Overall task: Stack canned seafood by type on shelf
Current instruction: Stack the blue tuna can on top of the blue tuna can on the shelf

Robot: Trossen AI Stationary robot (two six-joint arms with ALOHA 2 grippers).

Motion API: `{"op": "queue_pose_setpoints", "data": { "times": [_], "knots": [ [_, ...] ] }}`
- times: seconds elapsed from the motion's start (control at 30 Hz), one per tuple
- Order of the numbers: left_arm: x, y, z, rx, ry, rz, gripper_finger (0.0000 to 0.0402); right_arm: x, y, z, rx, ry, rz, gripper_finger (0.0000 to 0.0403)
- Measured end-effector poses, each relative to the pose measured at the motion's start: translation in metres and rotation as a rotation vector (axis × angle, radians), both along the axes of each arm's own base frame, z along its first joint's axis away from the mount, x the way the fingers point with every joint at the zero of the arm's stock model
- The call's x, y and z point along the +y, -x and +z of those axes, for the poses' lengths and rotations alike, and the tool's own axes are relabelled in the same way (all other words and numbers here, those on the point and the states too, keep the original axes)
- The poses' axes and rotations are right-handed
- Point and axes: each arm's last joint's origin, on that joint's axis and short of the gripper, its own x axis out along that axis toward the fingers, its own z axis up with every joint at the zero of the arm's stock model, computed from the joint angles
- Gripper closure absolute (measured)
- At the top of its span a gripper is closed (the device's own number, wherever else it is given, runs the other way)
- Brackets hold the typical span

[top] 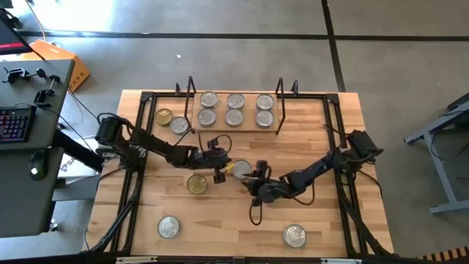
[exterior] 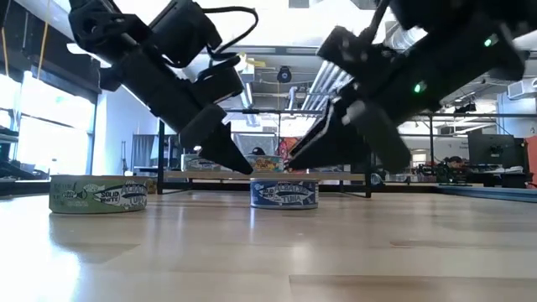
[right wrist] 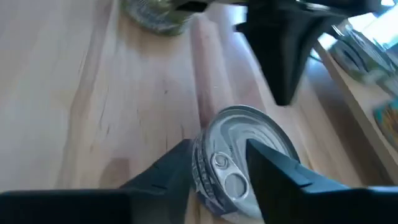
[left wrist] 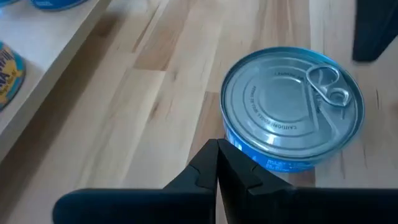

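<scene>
A blue-labelled, silver-lidded tin (top: 240,170) (exterior: 285,194) (left wrist: 292,106) stands flat on its base on the tabletop, in front of the shelf (top: 234,130). My left gripper (top: 220,174) (exterior: 245,168) (left wrist: 217,155) is shut, its tips by the tin's left side. My right gripper (top: 253,176) (exterior: 292,161) (right wrist: 219,146) is open at the tin's right side, one finger beside the tin's wall and one over the lid (right wrist: 239,155). Several silver-lidded tins (top: 234,110) stand on the shelf board. My left gripper slants down from the table's left, its shut tips at the tin's side wall (left wrist: 233,144) just under the rim; I cannot tell whether they touch it. My right gripper slants down from the table's right over the tin's rim (right wrist: 205,168); whether its fingers touch I cannot tell.
A gold-lidded tin (top: 196,183) (exterior: 99,193) stands just near-left of the grippers. Silver tins stand near the front edge (top: 168,227) (top: 294,235). A gold tin (top: 163,116) and a silver tin (top: 179,125) stand left of the shelf. Black frame rails (top: 139,147) run along the tabletop's sides.
</scene>
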Motion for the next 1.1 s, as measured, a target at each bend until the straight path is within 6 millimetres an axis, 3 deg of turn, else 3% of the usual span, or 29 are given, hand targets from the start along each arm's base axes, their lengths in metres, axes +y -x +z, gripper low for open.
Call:
{"op": "queue_pose_setpoints", "data": {
  "times": [0.1, 0.2, 0.3, 0.47, 0.67, 0.87, 1.1],
  "knots": [
    [-0.002, 0.000, 0.000, 0.005, -0.012, -0.017, 0.0401, -0.011, -0.006, -0.005, 0.050, 0.014, 0.072, 0.0238],
    [-0.006, 0.000, 0.000, 0.006, -0.029, -0.044, 0.0401, -0.020, -0.009, -0.009, 0.073, 0.004, 0.071, 0.0244],
    [-0.013, 0.000, 0.001, 0.009, -0.065, -0.096, 0.0401, -0.023, -0.010, -0.010, 0.073, 0.002, 0.062, 0.0284],
    [-0.039, 0.000, 0.007, -0.040, -0.205, -0.220, 0.0401, -0.023, -0.009, -0.011, 0.079, -0.027, 0.051, 0.0386],
    [-0.058, 0.001, 0.012, -0.065, -0.344, -0.357, 0.0395, -0.022, -0.008, -0.011, 0.057, -0.121, 0.011, 0.0388],
    [-0.068, 0.003, 0.010, -0.039, -0.426, -0.583, 0.0325, -0.014, -0.008, -0.009, 0.024, -0.191, 0.006, 0.0399],
    [-0.052, -0.001, 0.010, -0.027, -0.436, -0.584, 0.0217, -0.003, -0.006, -0.007, -0.004, -0.246, 0.051, 0.0402]
  ]
}}
